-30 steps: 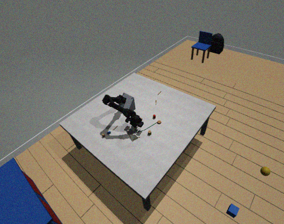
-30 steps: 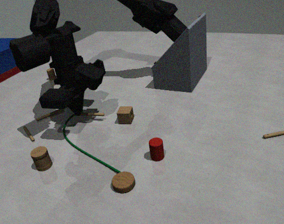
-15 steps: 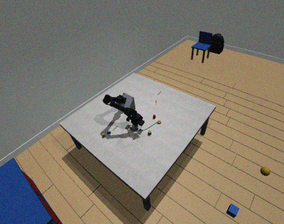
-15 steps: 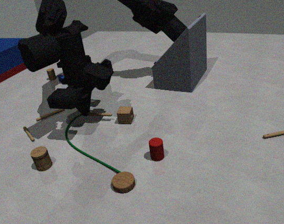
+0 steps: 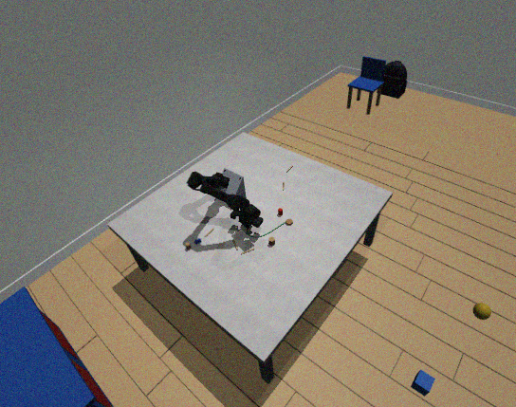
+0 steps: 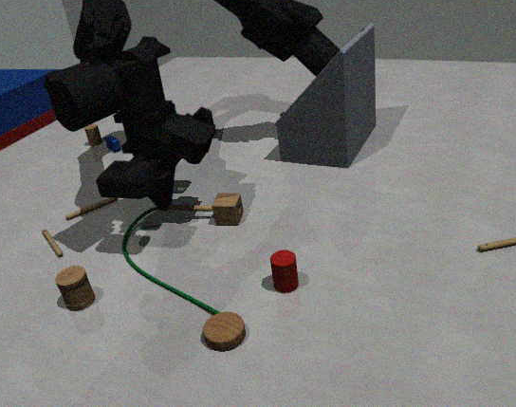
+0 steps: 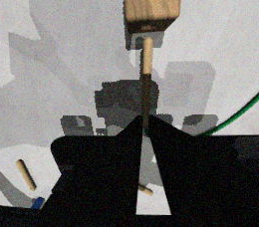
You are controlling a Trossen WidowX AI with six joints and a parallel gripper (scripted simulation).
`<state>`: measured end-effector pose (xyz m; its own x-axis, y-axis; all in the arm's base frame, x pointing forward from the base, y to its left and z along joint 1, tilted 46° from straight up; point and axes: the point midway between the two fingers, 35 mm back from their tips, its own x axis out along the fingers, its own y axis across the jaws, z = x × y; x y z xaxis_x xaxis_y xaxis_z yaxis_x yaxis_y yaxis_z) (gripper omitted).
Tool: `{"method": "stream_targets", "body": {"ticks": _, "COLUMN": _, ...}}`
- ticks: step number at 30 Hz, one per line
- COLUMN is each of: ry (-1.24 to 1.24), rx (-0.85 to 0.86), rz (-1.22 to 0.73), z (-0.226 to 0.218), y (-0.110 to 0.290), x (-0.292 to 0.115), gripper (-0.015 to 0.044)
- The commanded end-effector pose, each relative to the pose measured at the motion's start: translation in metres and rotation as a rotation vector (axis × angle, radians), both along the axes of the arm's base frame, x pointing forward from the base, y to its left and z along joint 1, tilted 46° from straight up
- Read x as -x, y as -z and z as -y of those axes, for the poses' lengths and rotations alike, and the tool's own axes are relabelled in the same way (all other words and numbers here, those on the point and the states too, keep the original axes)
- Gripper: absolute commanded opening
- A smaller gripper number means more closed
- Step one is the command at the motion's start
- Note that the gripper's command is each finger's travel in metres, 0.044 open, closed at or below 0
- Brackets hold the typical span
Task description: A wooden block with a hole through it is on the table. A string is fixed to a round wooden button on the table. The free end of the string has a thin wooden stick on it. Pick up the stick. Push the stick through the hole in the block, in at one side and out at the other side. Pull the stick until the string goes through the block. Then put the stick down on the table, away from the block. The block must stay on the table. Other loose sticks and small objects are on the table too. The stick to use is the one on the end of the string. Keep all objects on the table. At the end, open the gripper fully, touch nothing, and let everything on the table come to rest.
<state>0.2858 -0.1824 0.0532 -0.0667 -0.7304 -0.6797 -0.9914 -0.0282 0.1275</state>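
My gripper [image 6: 162,203] [image 7: 144,118] [image 5: 248,230] is shut on the thin wooden stick [image 6: 202,207] [image 7: 147,55] and holds it level just above the table. The stick points at the wooden block [image 6: 228,209] [image 7: 151,15]. Its tip is just short of the hole in the block's near face. The green string [image 6: 143,268] [image 7: 242,112] [image 5: 271,231] curves from the gripper's end of the stick to the round wooden button [image 6: 224,330] [image 5: 288,222].
A red cylinder [image 6: 284,270] [image 5: 280,212] stands right of the string and a wooden cylinder [image 6: 75,286] left of it. Loose sticks [image 6: 91,208] [image 6: 51,243] [image 6: 504,243] lie about. A grey wedge [image 6: 333,110] stands behind the block. A small peg [image 6: 93,135] and a blue cube [image 6: 112,142] sit behind the gripper.
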Motion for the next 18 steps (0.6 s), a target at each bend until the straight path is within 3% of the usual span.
{"method": "stream_targets", "body": {"ticks": 1, "ry": 0.004, "rx": 0.004, "rz": 0.0, "z": -0.001, "y": 0.002, "x": 0.002, "gripper": 0.0}}
{"method": "stream_targets", "body": {"ticks": 18, "ry": 0.004, "rx": 0.004, "rz": -0.001, "z": -0.017, "y": 0.019, "x": 0.005, "gripper": 0.0}}
